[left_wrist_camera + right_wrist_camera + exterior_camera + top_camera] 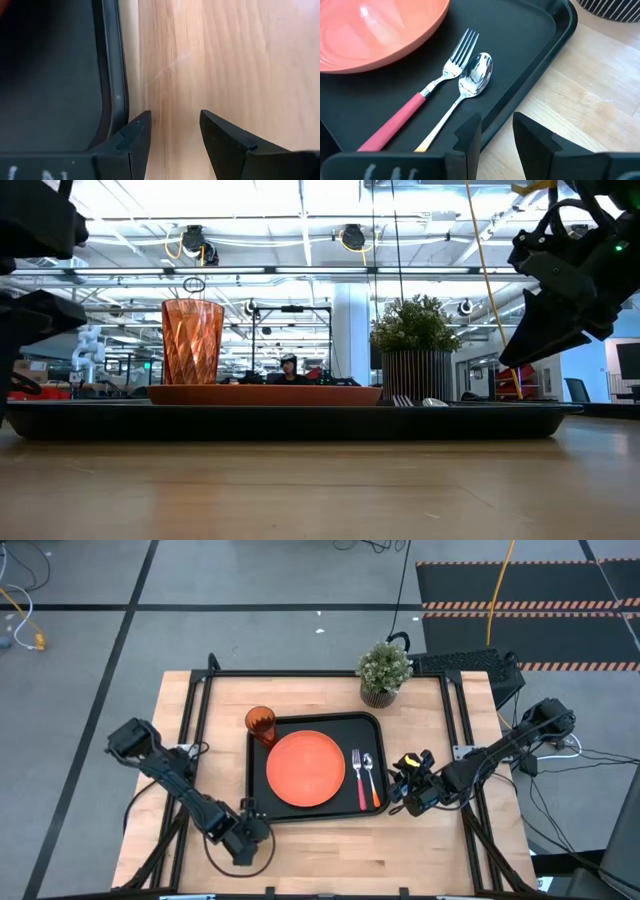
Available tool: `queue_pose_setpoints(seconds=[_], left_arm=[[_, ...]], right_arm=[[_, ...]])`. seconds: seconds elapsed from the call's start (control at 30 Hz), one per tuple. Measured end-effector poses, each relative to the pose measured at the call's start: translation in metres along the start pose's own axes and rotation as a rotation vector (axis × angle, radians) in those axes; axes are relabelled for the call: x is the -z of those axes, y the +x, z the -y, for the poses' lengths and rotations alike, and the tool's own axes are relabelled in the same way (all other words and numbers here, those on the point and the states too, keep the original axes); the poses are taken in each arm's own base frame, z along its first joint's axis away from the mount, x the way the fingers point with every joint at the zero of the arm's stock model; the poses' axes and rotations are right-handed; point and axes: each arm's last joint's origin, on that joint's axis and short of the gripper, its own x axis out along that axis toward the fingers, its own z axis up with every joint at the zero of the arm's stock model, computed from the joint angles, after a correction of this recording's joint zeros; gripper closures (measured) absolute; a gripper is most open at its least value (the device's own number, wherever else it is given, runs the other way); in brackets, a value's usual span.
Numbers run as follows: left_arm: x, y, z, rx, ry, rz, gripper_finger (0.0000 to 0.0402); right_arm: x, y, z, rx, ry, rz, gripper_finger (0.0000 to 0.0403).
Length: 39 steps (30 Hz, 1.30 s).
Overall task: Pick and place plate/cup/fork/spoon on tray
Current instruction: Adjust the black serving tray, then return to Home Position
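Observation:
The black tray [262,802] lies in the middle of the table. On it rest the orange plate [305,768], the red-handled fork [358,780] and the orange-handled spoon [372,782], side by side to the plate's right. The amber cup [260,724] stands upright at the tray's far left corner. My left gripper [175,125] is open over bare wood just outside the tray's rim [114,75], by the near left corner. My right gripper [496,127] is open above the tray's right rim [540,65], beside the spoon [470,80] and fork [445,65], with nothing between its fingers.
A potted green plant [384,672] in a striped pot stands on the table just beyond the tray's far right corner. Bare wood lies along the table's near edge and to the tray's left and right.

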Motion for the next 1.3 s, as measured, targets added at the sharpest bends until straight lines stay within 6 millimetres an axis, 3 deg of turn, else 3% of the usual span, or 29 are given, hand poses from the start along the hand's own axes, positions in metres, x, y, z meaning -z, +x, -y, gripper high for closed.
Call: queue_pose_setpoints(seconds=[0.37,0.9,1.1,1.3], left_arm=[[0.003,0.001,-0.01,-0.063,-0.007,-0.058,0.0229],[0.002,-0.004,-0.009,-0.042,-0.018,-0.037,0.0229],[-0.015,-0.048,-0.008,-0.001,0.0,0.208,0.0229],[-0.011,-0.112,-0.028,-0.182,0.013,0.503,0.0229]], right_arm=[[0.0,0.0,-0.001,-0.007,0.015,0.002,0.0296],[-0.001,0.0,-0.001,-0.011,0.001,0.004,0.0296],[-0.01,-0.007,-0.009,-0.112,-0.08,0.055,0.0296],[-0.03,-0.027,-0.013,-0.292,-0.307,0.162,0.0296]])
